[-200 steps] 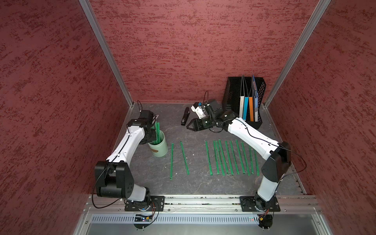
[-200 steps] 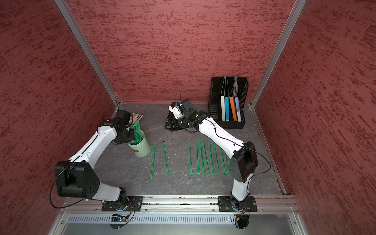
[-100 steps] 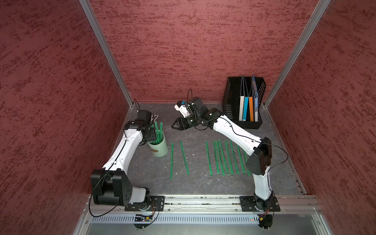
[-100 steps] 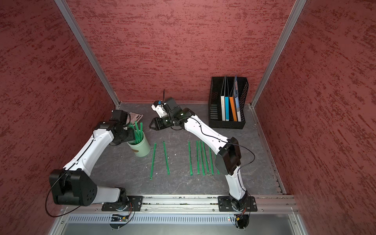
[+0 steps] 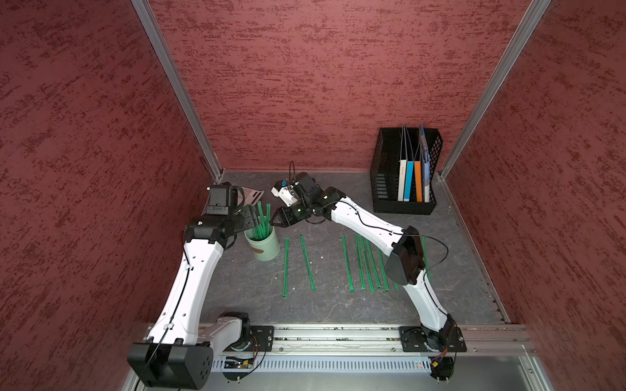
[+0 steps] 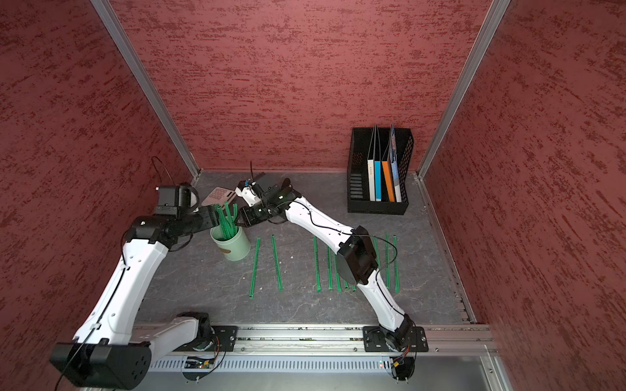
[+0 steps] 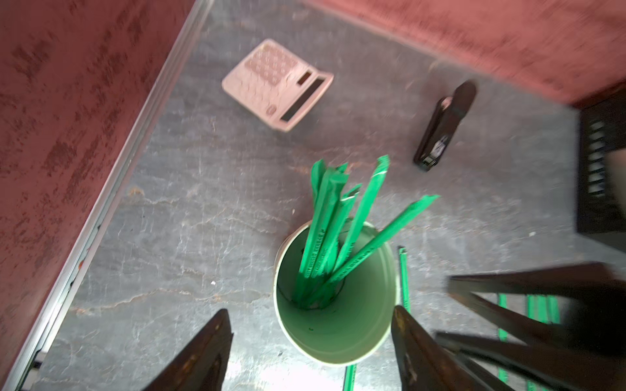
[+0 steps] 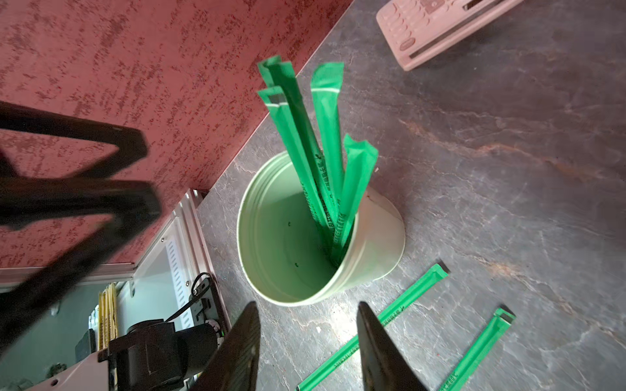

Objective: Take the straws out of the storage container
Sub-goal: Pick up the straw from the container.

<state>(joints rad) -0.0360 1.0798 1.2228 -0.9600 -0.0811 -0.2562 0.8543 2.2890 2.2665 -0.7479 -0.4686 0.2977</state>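
The storage container (image 5: 262, 248) stands left on the table (image 5: 338, 311), straws (image 5: 260, 221) upright inside it. Loose straws (image 5: 306, 262) lie in rows to its right. A calculator (image 7: 276, 84) lies behind it; a file rack (image 5: 382, 189) stands back right.

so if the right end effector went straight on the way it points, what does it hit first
Probably the straws standing in the storage container; depth is unclear, so maybe its near rim first.
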